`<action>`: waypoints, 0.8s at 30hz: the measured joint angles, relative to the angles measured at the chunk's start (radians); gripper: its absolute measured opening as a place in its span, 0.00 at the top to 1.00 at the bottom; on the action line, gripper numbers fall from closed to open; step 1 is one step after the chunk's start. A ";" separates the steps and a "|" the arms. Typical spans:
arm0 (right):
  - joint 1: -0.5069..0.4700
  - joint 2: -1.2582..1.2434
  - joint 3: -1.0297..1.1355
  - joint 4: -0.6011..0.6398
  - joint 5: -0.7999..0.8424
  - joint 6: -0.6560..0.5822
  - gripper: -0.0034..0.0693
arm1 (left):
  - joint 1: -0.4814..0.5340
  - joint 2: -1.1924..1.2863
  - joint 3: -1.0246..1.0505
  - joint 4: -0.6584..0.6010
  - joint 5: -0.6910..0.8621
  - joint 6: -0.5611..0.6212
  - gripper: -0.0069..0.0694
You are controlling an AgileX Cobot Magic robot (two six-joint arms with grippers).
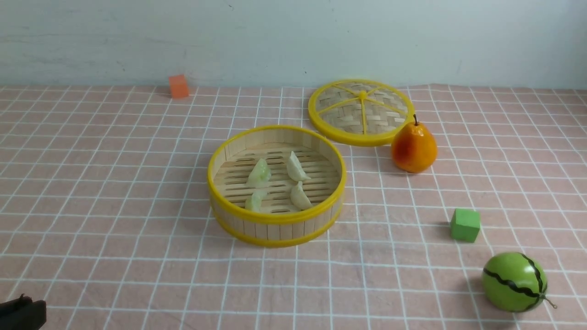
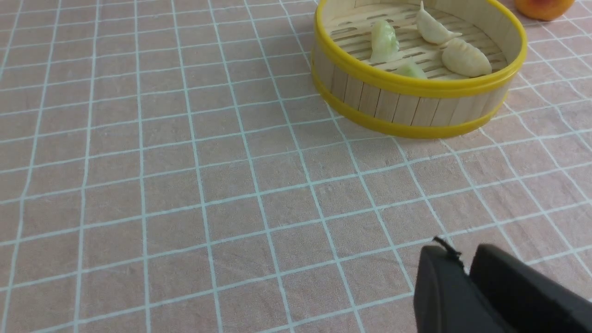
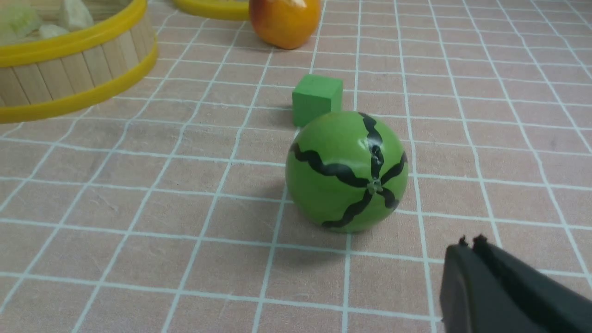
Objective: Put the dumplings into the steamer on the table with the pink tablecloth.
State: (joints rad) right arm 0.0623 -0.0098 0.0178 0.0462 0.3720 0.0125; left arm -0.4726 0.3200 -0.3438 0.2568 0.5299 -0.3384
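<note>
Pink-gridded table backing onto pale wall | steamer sitting mid-table, holding all four dumplings | dumplings looking light, smooth, slippery; pinching across the plump belly seems best | left gripper parting slightly, empty, hovering near front-left corner | right gripper pressing closed, empty, beside melon.

1. Open pink tablecloth lies between my left gripper and the steamer; nothing stands on that stretch.
2. The steamer's top is uncovered; four dumplings lie on its floor.
3. Its lid lies flat behind it on the right, the pear touching the lid's rim.
4. On my right, the watermelon ball stands near my right gripper, the green cube just behind it.
5. An orange cube stands at the far edge, well apart.
</note>
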 joint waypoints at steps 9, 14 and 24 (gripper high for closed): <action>0.000 0.000 -0.002 -0.007 0.010 0.000 0.95 | 0.000 0.000 0.000 0.000 0.000 0.000 0.78; 0.000 0.000 -0.002 -0.008 0.012 0.000 0.94 | 0.000 0.000 0.000 0.000 0.000 0.000 0.77; 0.000 0.000 -0.003 -0.008 0.013 0.000 0.92 | 0.000 0.000 0.000 0.000 0.001 0.000 0.76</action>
State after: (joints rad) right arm 0.0623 -0.0098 0.0149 0.0378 0.3847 0.0125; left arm -0.4726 0.3200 -0.3438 0.2568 0.5306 -0.3384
